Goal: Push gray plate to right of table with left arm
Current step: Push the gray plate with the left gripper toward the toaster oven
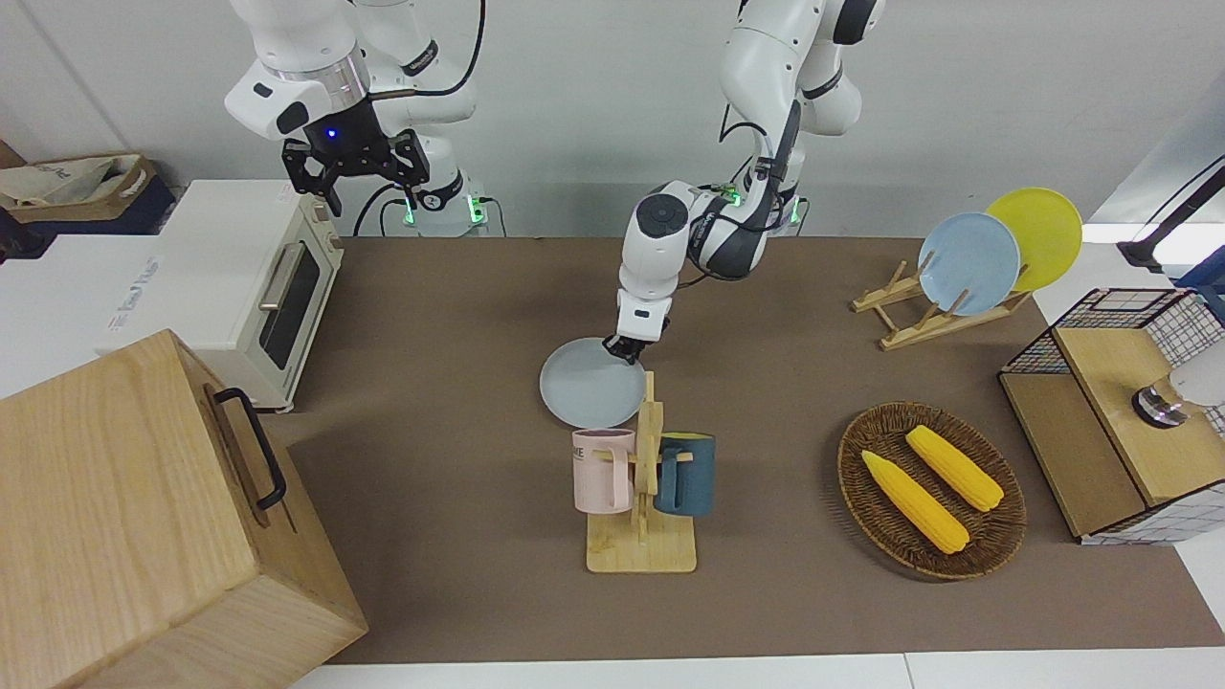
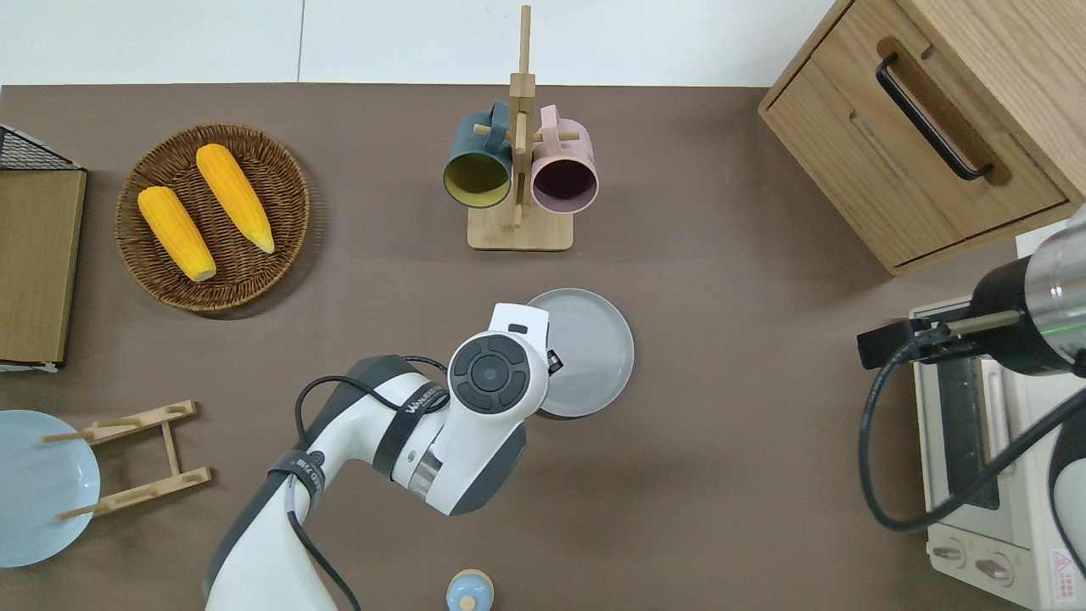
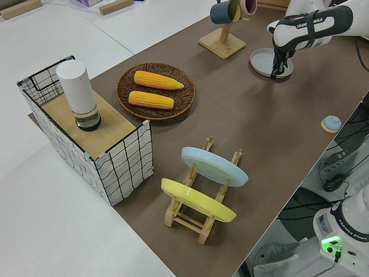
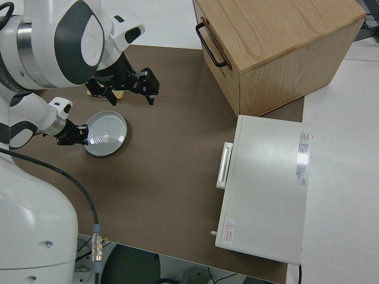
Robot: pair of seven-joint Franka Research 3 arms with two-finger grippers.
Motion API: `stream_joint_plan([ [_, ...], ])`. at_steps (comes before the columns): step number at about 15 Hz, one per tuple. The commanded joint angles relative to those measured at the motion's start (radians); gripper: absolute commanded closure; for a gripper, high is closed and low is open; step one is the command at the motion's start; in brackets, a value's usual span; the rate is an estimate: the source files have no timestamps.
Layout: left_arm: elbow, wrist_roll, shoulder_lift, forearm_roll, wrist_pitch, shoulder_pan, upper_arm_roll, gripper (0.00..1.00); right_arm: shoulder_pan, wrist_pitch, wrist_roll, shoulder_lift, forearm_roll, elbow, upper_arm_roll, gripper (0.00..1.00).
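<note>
Overhead view is showing the left gripper (image 2: 551,363) touching the pale gray round plate (image 2: 590,352) mid-frame on the brown worktop (image 2: 721,339); finger opening: cannot tell. Holding the rim and moving steadily should be keeping it going straight.

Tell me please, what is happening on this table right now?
The left arm is working alone. Its left gripper is down at the rim of the gray plate, on the edge toward the left arm's end of the table, gripping the rim to move the plate toward the right arm's end. The plate lies flat near the middle, just nearer to the robots than the mug rack. The toaster oven and the wooden cabinet stand at the end it should go toward. The right arm is parked, its right gripper open.
</note>
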Motion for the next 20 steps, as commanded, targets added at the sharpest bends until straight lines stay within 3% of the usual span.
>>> stream_joint_plan([
  [1, 0.073, -0.071, 0.076, 0.018, -0.001, -0.061, 0.008, 1.00, -0.020, -0.014, 0.001, -0.003, 0.010, 0.008, 0.015, 0.017],
  [7, 0.122, -0.157, 0.119, 0.041, 0.004, -0.144, 0.010, 1.00, -0.020, -0.014, 0.002, -0.003, 0.010, 0.008, 0.013, 0.017],
  [17, 0.330, -0.298, 0.254, 0.110, -0.004, -0.246, 0.012, 1.00, -0.020, -0.014, 0.001, -0.003, 0.010, 0.008, 0.015, 0.017],
  [20, 0.341, -0.352, 0.268, 0.151, -0.004, -0.279, 0.012, 1.00, -0.020, -0.014, 0.002, -0.003, 0.010, 0.008, 0.015, 0.017],
])
